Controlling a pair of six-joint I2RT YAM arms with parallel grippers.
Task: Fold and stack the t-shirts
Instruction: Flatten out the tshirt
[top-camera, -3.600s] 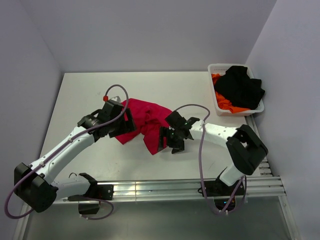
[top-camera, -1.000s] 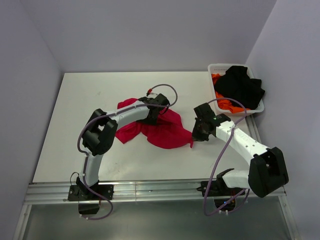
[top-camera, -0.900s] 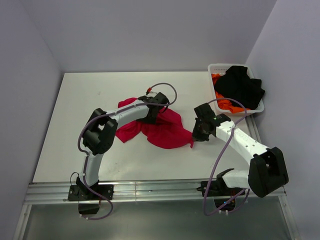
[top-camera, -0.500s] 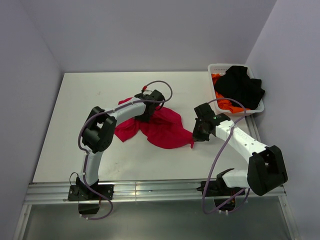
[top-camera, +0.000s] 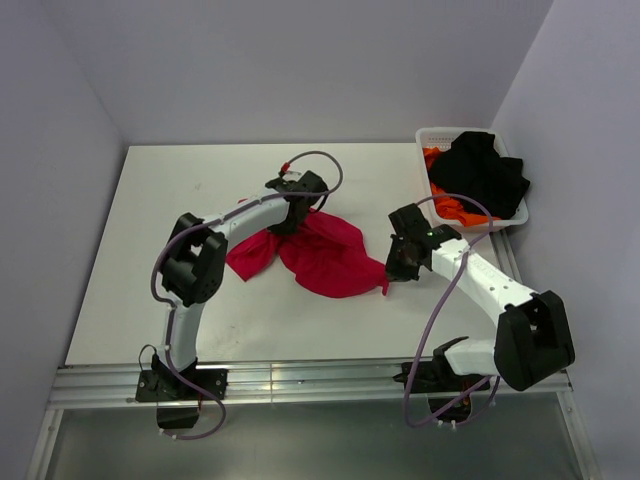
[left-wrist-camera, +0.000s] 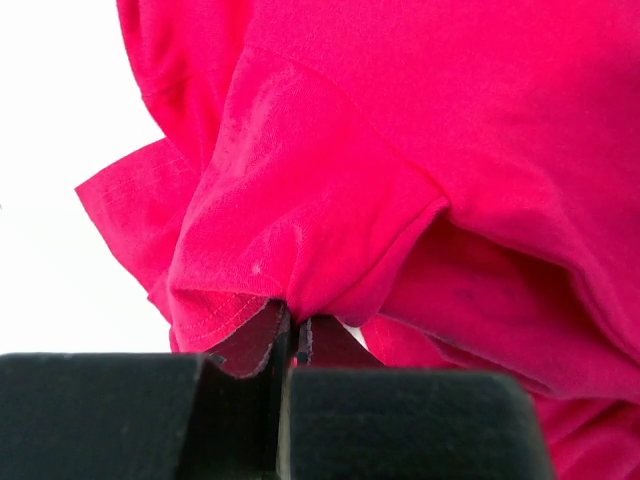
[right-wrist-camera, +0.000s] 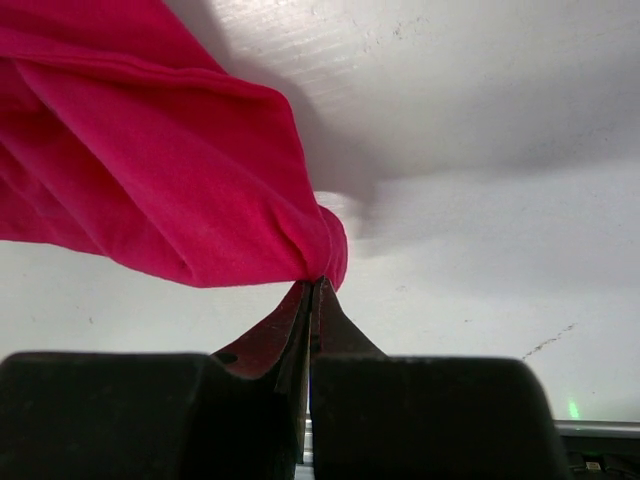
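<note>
On a smooth white table (top-camera: 150, 250), one crumpled red shirt (top-camera: 335, 258) is clamped by the left gripper (left-wrist-camera: 288, 330) and the right gripper (right-wrist-camera: 312, 295); a black shirt (top-camera: 485, 172) and an orange shirt (top-camera: 447, 207) are heaped in one lattice basket (top-camera: 424, 180).

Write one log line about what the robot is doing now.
left gripper: shut on red t-shirt | right gripper: shut on red t-shirt | basket: black t-shirt, orange t-shirt inside | fold: not done
</note>
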